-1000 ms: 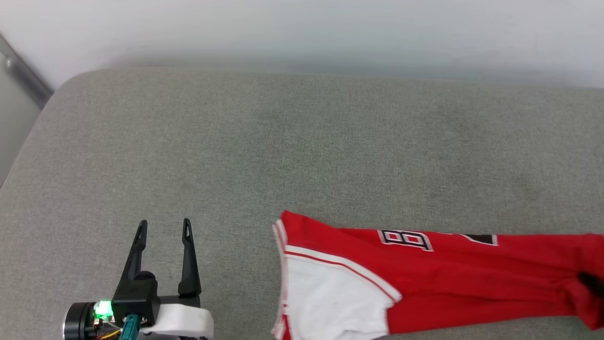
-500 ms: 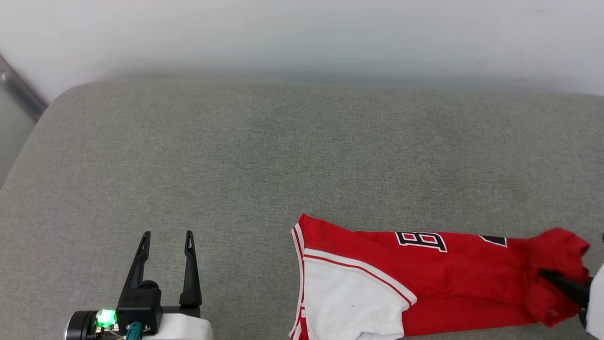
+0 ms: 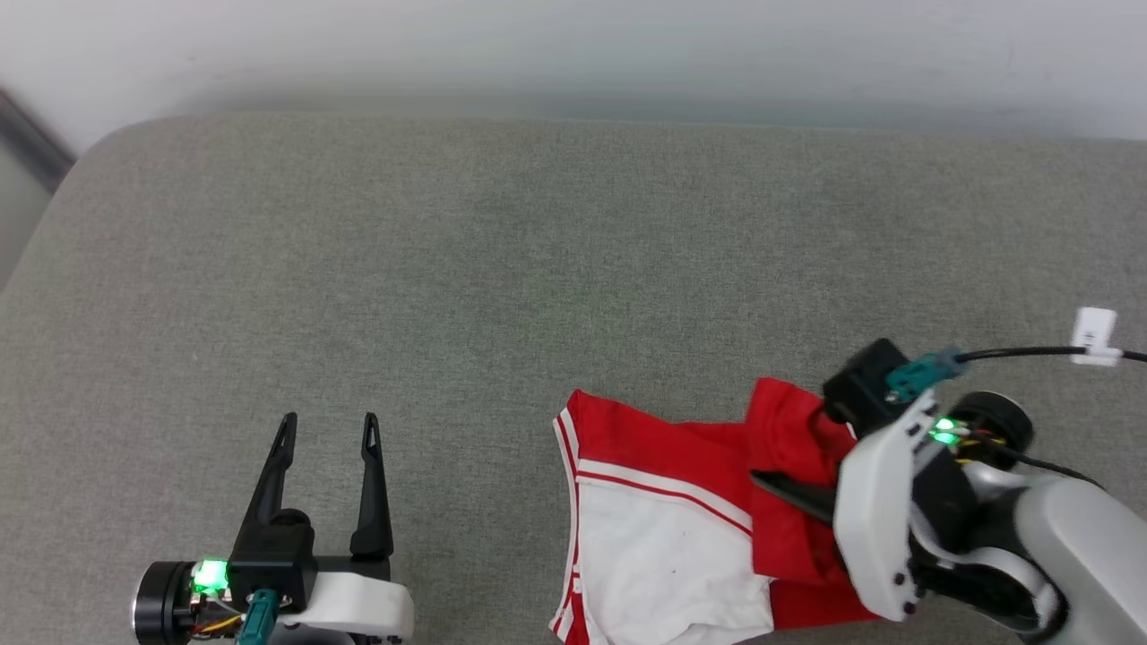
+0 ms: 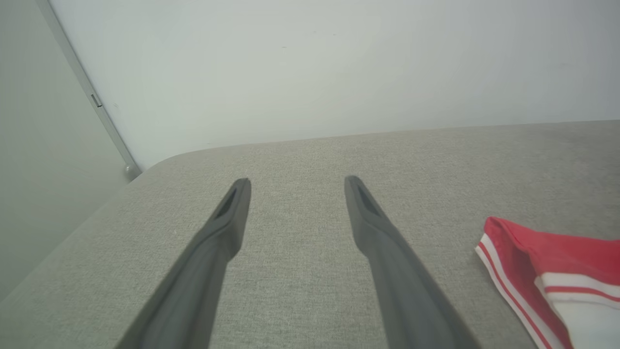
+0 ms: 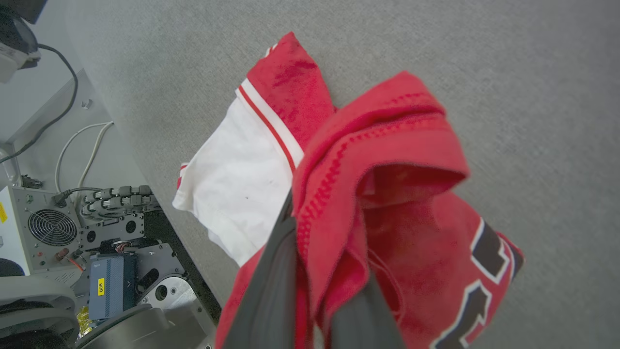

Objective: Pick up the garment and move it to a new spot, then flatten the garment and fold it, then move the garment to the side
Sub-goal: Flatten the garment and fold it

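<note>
A grey fabric-covered surface (image 3: 448, 269) with a rounded corner meets a plain pale wall (image 3: 573, 45); a thin metal strip (image 4: 110, 128) slants up the wall at left

The left gripper (image 3: 329, 419) and right gripper (image 3: 778, 488) are each formed of two long, tapering dark fingers (image 3: 371, 484) on a black block, cased in a white shell (image 3: 883, 520). Green lights (image 3: 211, 575) and teal plugs (image 3: 916, 376) are fitted. A black cable (image 3: 1013, 353) is marked by a white tag (image 3: 1095, 334).

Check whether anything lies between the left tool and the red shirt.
Nothing visible does. Bare grey cushion separates the open left tool from the garment and its striped edge. The right tool is shut on a bunched red fold of it.
</note>
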{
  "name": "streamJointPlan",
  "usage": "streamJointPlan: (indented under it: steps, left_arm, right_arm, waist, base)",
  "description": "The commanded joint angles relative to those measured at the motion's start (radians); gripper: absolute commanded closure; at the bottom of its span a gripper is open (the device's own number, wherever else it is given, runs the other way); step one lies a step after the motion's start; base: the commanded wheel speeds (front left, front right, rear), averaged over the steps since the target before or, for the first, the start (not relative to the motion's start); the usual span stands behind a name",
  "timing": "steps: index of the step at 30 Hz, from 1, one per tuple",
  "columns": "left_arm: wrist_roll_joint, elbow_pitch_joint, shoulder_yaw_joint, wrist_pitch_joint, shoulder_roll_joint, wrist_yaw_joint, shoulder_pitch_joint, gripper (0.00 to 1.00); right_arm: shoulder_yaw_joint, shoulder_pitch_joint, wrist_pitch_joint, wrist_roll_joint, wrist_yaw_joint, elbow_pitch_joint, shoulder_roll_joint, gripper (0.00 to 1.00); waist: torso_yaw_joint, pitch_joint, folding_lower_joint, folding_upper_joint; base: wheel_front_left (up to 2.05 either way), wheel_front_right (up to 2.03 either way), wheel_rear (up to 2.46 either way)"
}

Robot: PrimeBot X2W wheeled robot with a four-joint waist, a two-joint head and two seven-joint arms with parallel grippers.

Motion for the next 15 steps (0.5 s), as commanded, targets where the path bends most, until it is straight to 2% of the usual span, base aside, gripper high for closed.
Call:
streamJointPlan:
  steps: [1,9,15]
  left_arm:
    - [0.004,0.002,0.002,-0.002,-0.006,-0.005,-0.019,0.00]
    - [0.013,0.007,-0.001,-0.002,-0.019,-0.023,-0.064,0.00]
    - [0.015,0.018,0.002,-0.002,-0.029,-0.030,-0.082,0.00]
  right_arm:
    - [0.058,-0.062,-0.003,-0.024,0.000,0.028,0.037,1.00]
    - [0.311,-0.269,-0.037,-0.078,-0.001,0.235,0.174,1.00]
    - [0.459,-0.292,-0.077,-0.068,-0.001,0.436,0.207,1.00]
  waist:
    - [0.004,0.016,-0.0001,0.0000]
    - [0.025,0.073,-0.0001,0.0000]
    - [0.036,0.089,-0.0001,0.0000]
  base:
    - [0.00,0.00,0.00]
    - [0.00,0.00,0.00]
    - [0.00,0.00,0.00]
